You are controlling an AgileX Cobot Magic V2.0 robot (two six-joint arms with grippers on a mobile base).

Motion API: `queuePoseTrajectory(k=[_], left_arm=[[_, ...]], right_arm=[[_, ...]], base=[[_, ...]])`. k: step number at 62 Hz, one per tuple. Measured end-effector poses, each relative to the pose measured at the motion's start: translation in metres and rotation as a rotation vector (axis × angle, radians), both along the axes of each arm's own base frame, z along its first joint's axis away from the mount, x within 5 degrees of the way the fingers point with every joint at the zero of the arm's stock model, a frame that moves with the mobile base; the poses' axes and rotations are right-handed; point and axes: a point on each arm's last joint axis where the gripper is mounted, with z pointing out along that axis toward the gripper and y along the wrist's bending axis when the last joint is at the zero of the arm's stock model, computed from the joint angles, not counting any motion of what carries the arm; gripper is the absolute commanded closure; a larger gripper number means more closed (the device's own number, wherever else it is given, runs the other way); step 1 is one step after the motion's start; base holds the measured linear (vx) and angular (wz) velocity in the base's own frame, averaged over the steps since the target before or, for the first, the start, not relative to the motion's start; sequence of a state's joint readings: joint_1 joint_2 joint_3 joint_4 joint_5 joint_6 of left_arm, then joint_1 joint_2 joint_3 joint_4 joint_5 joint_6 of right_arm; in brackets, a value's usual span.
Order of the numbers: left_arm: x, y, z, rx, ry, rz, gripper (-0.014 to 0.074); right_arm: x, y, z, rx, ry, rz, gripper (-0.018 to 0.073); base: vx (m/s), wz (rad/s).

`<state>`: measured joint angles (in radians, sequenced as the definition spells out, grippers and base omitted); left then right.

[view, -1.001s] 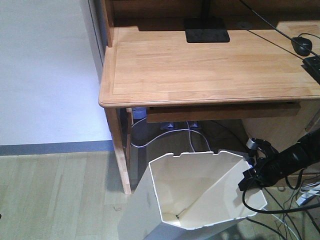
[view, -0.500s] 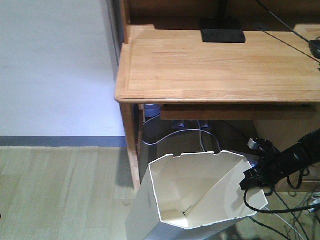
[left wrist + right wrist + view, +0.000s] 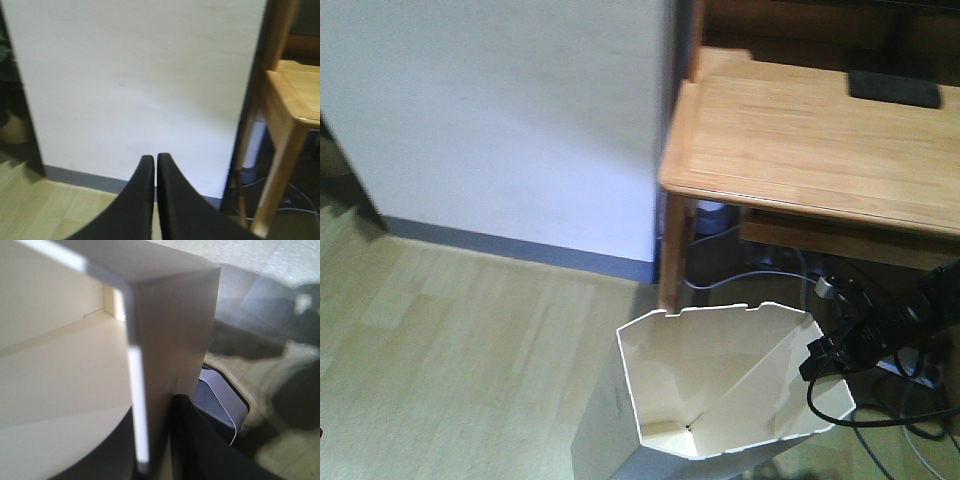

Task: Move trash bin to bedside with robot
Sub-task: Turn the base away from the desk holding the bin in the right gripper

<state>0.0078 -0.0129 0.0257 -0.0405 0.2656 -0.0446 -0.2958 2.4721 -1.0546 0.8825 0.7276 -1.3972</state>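
**Item: trash bin** [image 3: 705, 375]. White, faceted, cream inside. It is at the lower edge of the front view, over the wooden floor [image 3: 470, 340], just in front of the front left leg of the table [image 3: 800, 130]. It leans a little. Whether its base rests on the floor cannot be told.

**Contents:** apparently none. Bare cream walls run down to the bottom, where only a small dark speck shows.

**Hold:** the right pincer [image 3: 818, 356] is clamped on the bin's right rim. In the wrist view one finger is inside and one outside the wall [image 3: 155, 450]. Gripping the rim probably lets the mobile base carry or drag the bin along.

**Left pincer** [image 3: 155, 159]: clenched, fingers pressed together on nothing. It points at the white wall [image 3: 135, 85], likely parked clear of the load.

**Surroundings:** grey skirting [image 3: 510, 248]; cables [image 3: 880, 415] trail under the table beside the bin.

**Destination:** the bedside is not in view, so the carry looks unfinished.
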Motion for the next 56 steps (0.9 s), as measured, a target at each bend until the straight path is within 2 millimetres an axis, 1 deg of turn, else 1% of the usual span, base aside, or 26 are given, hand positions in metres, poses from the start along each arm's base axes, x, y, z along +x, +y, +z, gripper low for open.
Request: queuePoseTrajectory(k=[26,56], left_arm=[[0.0000,0.0000,0.0000,0.000,0.000,0.000,0.0602],[0.0000,0.0000,0.0000,0.000,0.000,0.000,0.0602]], right_arm=[[-0.0006,0.0010,0.0008,0.014,0.006,0.003,0.0564],[-0.0007,0.0008,0.0006,0.011,0.005,0.006,0.0564]], base=[[-0.03,0.53],[0.05,0.45]])
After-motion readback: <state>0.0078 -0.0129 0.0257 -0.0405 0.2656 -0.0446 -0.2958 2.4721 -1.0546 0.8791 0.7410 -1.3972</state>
